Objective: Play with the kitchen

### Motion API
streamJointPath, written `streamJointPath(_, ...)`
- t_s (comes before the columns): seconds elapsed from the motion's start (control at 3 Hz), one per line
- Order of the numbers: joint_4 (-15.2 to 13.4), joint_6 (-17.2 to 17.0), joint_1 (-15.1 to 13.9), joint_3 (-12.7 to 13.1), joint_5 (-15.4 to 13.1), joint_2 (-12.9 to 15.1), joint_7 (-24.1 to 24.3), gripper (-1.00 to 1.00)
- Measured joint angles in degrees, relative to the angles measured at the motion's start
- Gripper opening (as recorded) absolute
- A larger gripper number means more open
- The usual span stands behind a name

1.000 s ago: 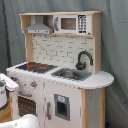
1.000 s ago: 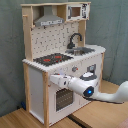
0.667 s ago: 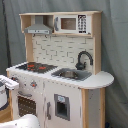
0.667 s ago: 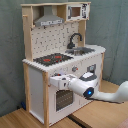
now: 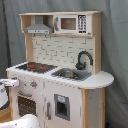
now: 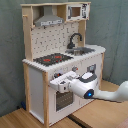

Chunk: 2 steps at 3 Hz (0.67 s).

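Observation:
The kitchen (image 5: 95,80) is a tall white and light-wood toy, seen in both exterior views. It has a black-red stovetop (image 5: 36,66), a black faucet (image 5: 83,59) over a sink (image 5: 70,75), and a grey hood (image 5: 39,27). In the second exterior view the kitchen (image 6: 35,80) shows its side and front. My gripper (image 6: 59,83) sits against the front panel just above the oven door (image 6: 62,100), below the stovetop (image 6: 50,59). In the first exterior view the gripper (image 5: 10,82) pokes in at the left edge, beside the knob panel.
A toy microwave (image 5: 72,23) sits on the top shelf. A grey curtain (image 5: 115,45) hangs behind the kitchen. The kitchen stands on a wooden tabletop (image 6: 20,120). My white arm (image 6: 107,95) reaches in from the second exterior view's lower right.

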Motion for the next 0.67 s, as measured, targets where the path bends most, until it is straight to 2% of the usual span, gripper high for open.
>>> streamJointPath(0.33, 0.2, -0.3, 0.0, -0.1, -3.5, 0.0, -4.6, -1.00)
streamJointPath(0.67, 0.2, -1.4, 0.1, 0.0, -3.8, 0.2, -3.3, -1.00)
